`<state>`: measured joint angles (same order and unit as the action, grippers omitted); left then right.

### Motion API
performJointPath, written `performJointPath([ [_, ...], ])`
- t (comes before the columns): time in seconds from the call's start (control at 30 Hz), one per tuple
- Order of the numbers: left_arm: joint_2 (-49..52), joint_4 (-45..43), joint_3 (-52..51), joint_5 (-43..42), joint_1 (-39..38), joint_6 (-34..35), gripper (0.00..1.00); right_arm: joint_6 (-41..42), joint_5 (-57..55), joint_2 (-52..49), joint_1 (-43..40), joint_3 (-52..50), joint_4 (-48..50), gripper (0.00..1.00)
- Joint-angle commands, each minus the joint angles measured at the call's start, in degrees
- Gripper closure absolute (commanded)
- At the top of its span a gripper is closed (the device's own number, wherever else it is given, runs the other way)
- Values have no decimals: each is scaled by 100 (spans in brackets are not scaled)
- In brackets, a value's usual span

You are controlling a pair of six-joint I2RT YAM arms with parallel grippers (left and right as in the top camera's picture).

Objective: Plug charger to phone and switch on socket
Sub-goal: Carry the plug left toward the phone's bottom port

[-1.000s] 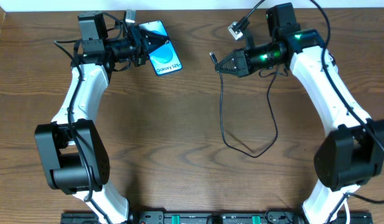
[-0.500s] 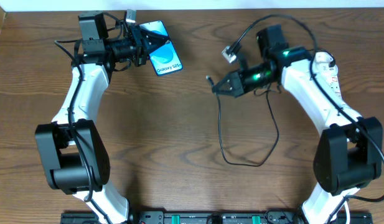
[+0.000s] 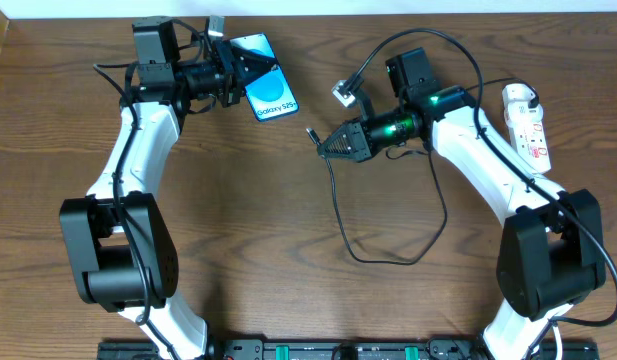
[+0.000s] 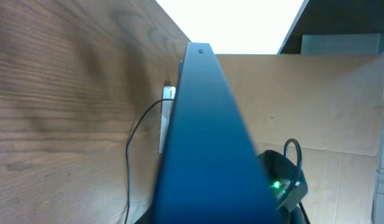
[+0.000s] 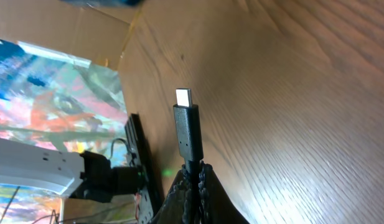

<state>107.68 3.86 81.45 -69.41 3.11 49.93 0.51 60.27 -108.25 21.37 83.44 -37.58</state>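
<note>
The phone (image 3: 267, 93), screen lit blue, is held off the table at the back left by my left gripper (image 3: 236, 73), which is shut on its edge. In the left wrist view the phone (image 4: 207, 143) fills the middle as a dark blue slab. My right gripper (image 3: 330, 148) is shut on the charger's black cable just behind the plug tip (image 3: 312, 133), which points left toward the phone. The tip (image 5: 187, 124) stands out of the shut fingers (image 5: 193, 180). The cable (image 3: 388, 250) loops over the table. The socket (image 3: 526, 122) lies at the far right.
The table is dark wood. A small camera with a cable is mounted on the right gripper. The left arm stretches along the left side, the right arm along the right side. A black rail runs along the front edge (image 3: 318, 350).
My right gripper has moved left and a little down with the plug tip, nearer the phone. The socket has come into view at the far right. The phone has shifted slightly right.
</note>
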Motion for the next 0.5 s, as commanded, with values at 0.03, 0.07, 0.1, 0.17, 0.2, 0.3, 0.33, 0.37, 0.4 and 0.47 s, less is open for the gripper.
performJointPath([
  [0.03,-85,-267,26,-42,2,229,93,407,466,195,28,-22,258,99],
  [0.07,-85,-391,26,-44,2,319,92,428,494,195,28,-22,319,99],
  [0.1,-85,-520,26,-42,2,420,93,479,529,195,31,-22,367,99],
  [0.17,-85,-831,26,-39,2,577,92,525,625,195,39,-22,448,99],
  [0.2,-85,-1029,26,-39,2,669,92,525,688,195,39,-22,481,99],
  [0.3,-85,-1543,26,-20,2,946,93,601,839,195,39,-22,616,99],
  [0.33,-85,-1646,26,0,2,1029,93,662,850,195,39,-22,671,99],
  [0.37,-85,-1738,26,13,2,1121,93,706,852,195,39,-22,721,99],
  [0.4,-85,-1808,26,44,2,1207,92,758,855,195,39,-22,789,99],
  [0.47,-85,-1838,26,116,2,1303,92,881,955,195,39,-22,981,99],
])
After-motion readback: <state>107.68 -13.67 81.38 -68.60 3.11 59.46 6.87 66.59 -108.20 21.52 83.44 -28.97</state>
